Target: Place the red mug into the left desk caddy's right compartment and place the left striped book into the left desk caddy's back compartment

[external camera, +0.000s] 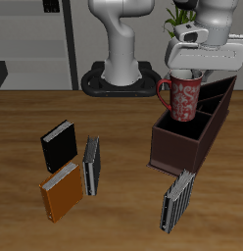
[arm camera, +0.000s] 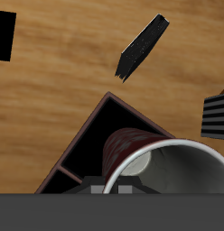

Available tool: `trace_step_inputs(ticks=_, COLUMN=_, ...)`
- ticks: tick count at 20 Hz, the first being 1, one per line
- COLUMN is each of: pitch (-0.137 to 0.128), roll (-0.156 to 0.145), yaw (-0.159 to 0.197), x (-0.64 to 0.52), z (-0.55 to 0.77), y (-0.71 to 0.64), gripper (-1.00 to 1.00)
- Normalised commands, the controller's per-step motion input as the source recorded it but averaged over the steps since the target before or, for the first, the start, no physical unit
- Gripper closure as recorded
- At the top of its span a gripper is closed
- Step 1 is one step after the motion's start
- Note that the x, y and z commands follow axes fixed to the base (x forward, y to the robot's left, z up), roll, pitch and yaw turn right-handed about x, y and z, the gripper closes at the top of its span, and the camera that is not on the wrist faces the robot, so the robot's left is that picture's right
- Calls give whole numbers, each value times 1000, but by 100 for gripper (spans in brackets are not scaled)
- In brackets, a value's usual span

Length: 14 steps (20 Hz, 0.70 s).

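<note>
Gripper (external camera: 195, 71) holding the mug (external camera: 182, 96) above the caddy (external camera: 189, 129).
Fingers are clamping the rim; the mug is hanging upright, mouth upward, handle pointing away from the caddy's length.

Hidden and cut-off parts

You could not see the gripper's (external camera: 188, 75) fingertips behind the red mug (external camera: 182, 97); the wrist view cropped the mug's rim and the left desk caddy (arm camera: 91, 144).

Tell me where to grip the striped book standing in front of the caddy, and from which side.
Grip the striped book at its top edge, coming from above, jaws across its thin width. It stands upright, slightly tilted, apart from the caddy, so both covers look reachable.
</note>
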Motion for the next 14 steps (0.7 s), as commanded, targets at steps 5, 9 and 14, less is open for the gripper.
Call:
trace_step_inputs(ticks=5, pitch=-11, roll=55, yaw=45, x=27, z=-70, y=36, gripper=100)
trace_step_inputs(ticks=9, pitch=-4, roll=-13, yaw=7, x=101, z=-44, y=-141, gripper=100)
trace_step_inputs(ticks=14, pitch=11, roll=-24, yaw=-15, x=29, z=-92, y=-22, gripper=100)
